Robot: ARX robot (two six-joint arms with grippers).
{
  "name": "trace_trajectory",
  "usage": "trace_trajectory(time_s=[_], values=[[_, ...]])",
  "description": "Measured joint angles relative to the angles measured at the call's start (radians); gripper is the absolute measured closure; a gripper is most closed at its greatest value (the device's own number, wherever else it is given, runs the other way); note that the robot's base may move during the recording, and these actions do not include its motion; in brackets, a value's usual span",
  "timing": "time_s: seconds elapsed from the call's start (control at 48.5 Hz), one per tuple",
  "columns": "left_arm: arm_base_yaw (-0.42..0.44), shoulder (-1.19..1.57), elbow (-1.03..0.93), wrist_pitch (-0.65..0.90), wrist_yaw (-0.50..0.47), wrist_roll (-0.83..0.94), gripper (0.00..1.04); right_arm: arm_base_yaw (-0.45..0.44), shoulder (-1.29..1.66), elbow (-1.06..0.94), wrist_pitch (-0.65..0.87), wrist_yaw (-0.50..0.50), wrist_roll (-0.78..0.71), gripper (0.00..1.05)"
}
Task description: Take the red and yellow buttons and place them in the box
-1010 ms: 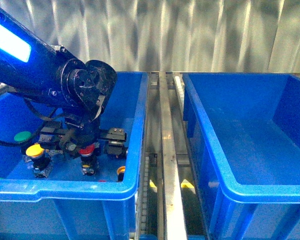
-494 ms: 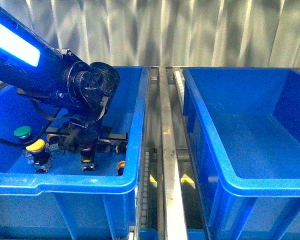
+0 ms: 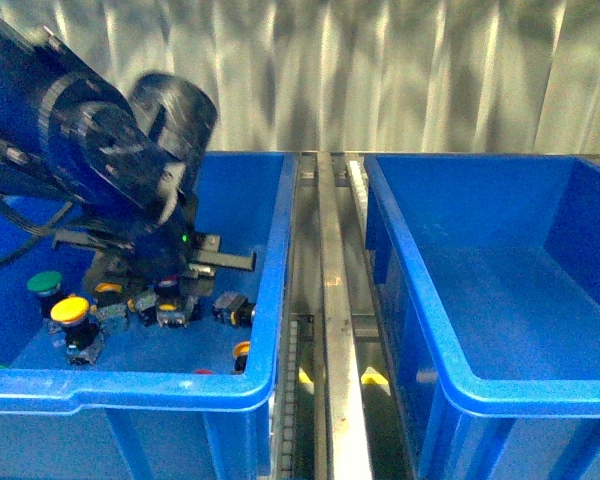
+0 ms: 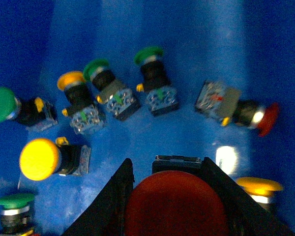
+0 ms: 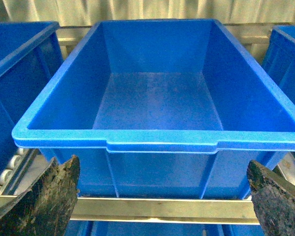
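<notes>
Left gripper [image 4: 173, 199] pinching red button [image 4: 174, 211] above left bin [image 3: 130, 385]. Likely light, rigid; glossy dome probably slipping, squarish body gripping better. Right gripper [image 5: 162, 196] gaping wide, facing empty box [image 5: 162, 142].

The red button [image 4: 174, 204] is dark crimson, the yellow button [image 4: 38, 159] near it bright, the box [image 5: 157, 140] plain blue.

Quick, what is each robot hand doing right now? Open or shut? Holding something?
Left hand: closed on a red button.
Right hand: open, holding nothing.
</notes>
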Motion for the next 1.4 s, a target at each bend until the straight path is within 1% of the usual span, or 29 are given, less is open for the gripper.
trace_trajectory(time_s=[0.062,0.165,0.247,0.268,0.288,0.33,0.391,0.433,0.494,0.515,0.556,0.618,0.701,0.783,0.948,1.051,1.195,1.319,1.401], values=[[0.001,-0.078,-0.057,0.035,0.049,0.002,0.71,0.000,0.000,0.000,0.000,0.000,0.000,0.06],[0.011,-0.227,-0.168,0.140,0.151,0.000,0.71,0.000,0.000,0.000,0.000,0.000,0.000,0.06],[0.050,-0.380,-0.320,0.366,0.346,-0.093,0.72,0.000,0.000,0.000,0.000,0.000,0.000,0.06],[0.056,-0.397,-0.343,0.396,0.369,-0.115,0.72,0.000,0.000,0.000,0.000,0.000,0.000,0.06],[0.064,-0.416,-0.373,0.461,0.411,-0.169,0.72,0.000,0.000,0.000,0.000,0.000,0.000,0.06],[0.072,-0.429,-0.410,0.538,0.446,-0.238,0.72,0.000,0.000,0.000,0.000,0.000,0.000,0.06],[0.076,-0.429,-0.463,0.667,0.524,-0.344,0.72,0.000,0.000,0.000,0.000,0.000,0.000,0.06],[0.067,-0.412,-0.494,0.763,0.558,-0.450,0.72,0.000,0.000,0.000,0.000,0.000,0.000,0.06],[0.044,-0.378,-0.509,0.861,0.587,-0.553,0.72,0.000,0.000,0.000,0.000,0.000,0.000,0.06],[0.039,-0.372,-0.509,0.876,0.589,-0.560,0.72,0.000,0.000,0.000,0.000,0.000,0.000,0.06],[0.004,-0.335,-0.509,0.947,0.609,-0.634,0.72,0.000,0.000,0.000,0.000,0.000,0.000,0.06],[-0.050,-0.282,-0.494,1.007,0.613,-0.700,0.72,0.000,0.000,0.000,0.000,0.000,0.000,0.06],[-0.113,-0.208,-0.446,1.058,0.620,-0.751,0.72,0.000,0.000,0.000,0.000,0.000,0.000,0.06],[-0.143,-0.149,-0.384,1.103,0.649,-0.803,0.72,0.000,0.000,0.000,0.000,0.000,0.000,0.06],[-0.150,-0.032,-0.233,1.197,0.782,-0.925,0.72,0.000,0.000,0.000,0.000,0.000,0.000,0.06],[-0.140,0.064,-0.114,1.193,0.864,-0.997,0.72,0.000,0.000,0.000,0.000,0.000,0.000,0.06],[-0.141,0.165,0.002,1.196,0.939,-1.069,0.72,0.000,0.000,0.000,0.000,0.000,0.000,0.06],[-0.163,0.208,0.071,1.190,0.981,-1.101,0.72,0.000,0.000,0.000,0.000,0.000,0.000,0.06],[-0.196,0.217,0.095,1.187,1.002,-1.112,0.72,0.000,0.000,0.000,0.000,0.000,0.000,0.06]])
